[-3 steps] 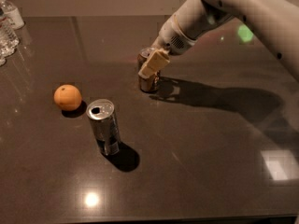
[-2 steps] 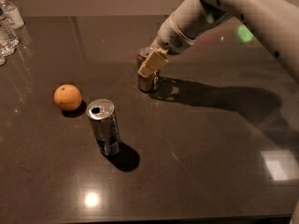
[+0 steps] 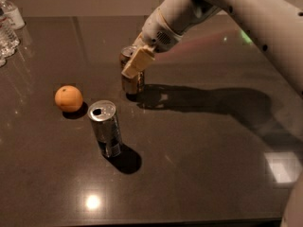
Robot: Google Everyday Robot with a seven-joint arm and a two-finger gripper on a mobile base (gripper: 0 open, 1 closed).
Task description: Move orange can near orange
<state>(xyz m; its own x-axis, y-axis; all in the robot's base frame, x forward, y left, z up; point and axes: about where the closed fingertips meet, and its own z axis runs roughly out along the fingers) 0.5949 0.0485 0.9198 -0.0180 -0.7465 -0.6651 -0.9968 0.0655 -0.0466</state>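
Observation:
The orange can (image 3: 133,82), coppery brown with a silver top, stands upright at the middle of the dark table (image 3: 199,164). My gripper (image 3: 134,61) reaches down from the upper right and is shut on the can's upper part; a cream finger pad (image 3: 138,61) covers its front. The orange (image 3: 68,98) lies on the table to the left of the can, about two can widths away from it.
A silver-grey can (image 3: 105,126) stands upright in front of the orange can, just right of the orange. Clear plastic water bottles (image 3: 8,27) stand at the far left edge. The arm's shadow (image 3: 213,103) stretches across the right side of the table.
My gripper has moved to the left with the orange can in it, closer to the orange. The orange and the silver-grey can have not moved.

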